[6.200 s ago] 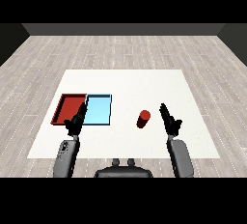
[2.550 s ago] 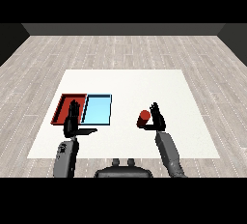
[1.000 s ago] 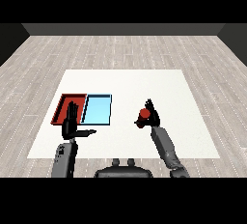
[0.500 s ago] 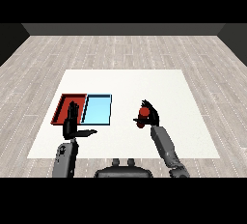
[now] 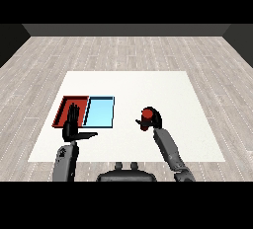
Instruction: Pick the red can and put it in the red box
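Note:
The red can is right of the table's middle, with my right hand curled round it from the right and behind. Whether the can rests on the table or is just off it, I cannot tell. The red tray lies at the left, touching the light blue tray on its right. My left hand is held up flat over the near edge of the red tray, fingers straight, thumb pointing right, holding nothing.
The white table stretches wide behind the trays and the can. Grey wooden floor surrounds it. Between the light blue tray and the can lies a strip of bare tabletop.
My right hand has closed round the red can. The left hand has shifted slightly left.

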